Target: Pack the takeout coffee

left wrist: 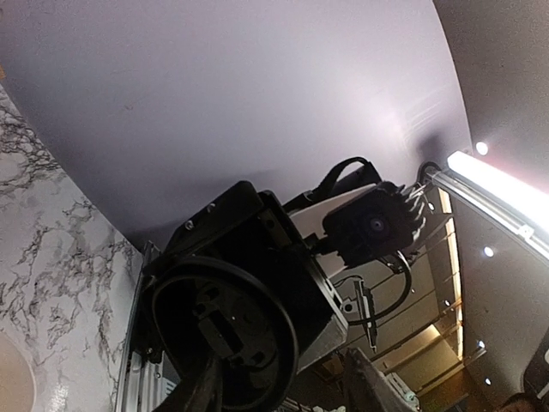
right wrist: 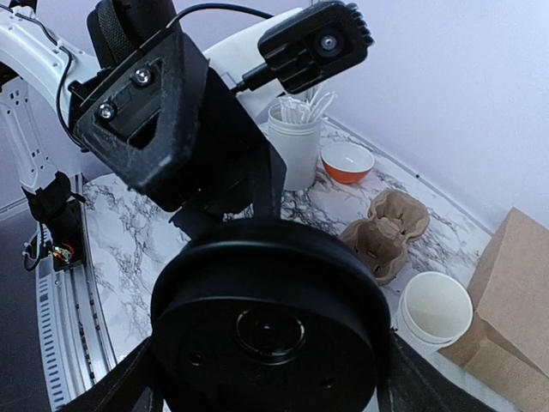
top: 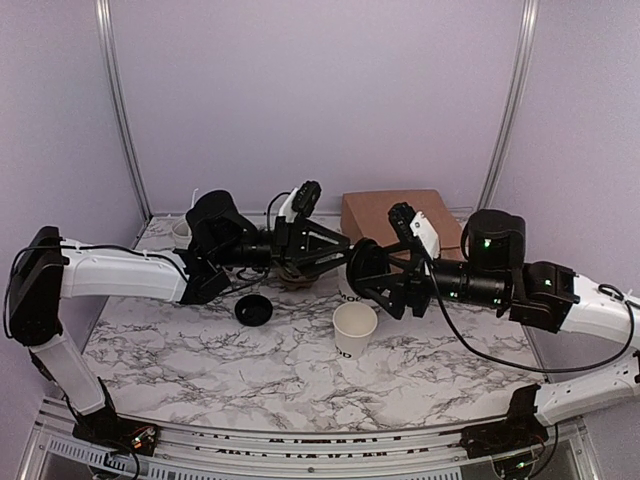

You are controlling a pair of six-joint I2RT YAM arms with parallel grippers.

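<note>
The takeout coffee is out of view. Above the middle of the table my right gripper is shut on a black plastic lid, one finger on each side of its rim. My left gripper faces it tip to tip. Its fingers stand apart, and the lid's hollow underside sits just beyond them. A lidless white paper cup stands on the marble below the two grippers.
A second black lid lies loose on the marble, left of the cup. At the back stand a brown paper bag, a pulp cup carrier, stacked white cups, an orange bowl and a stirrer holder.
</note>
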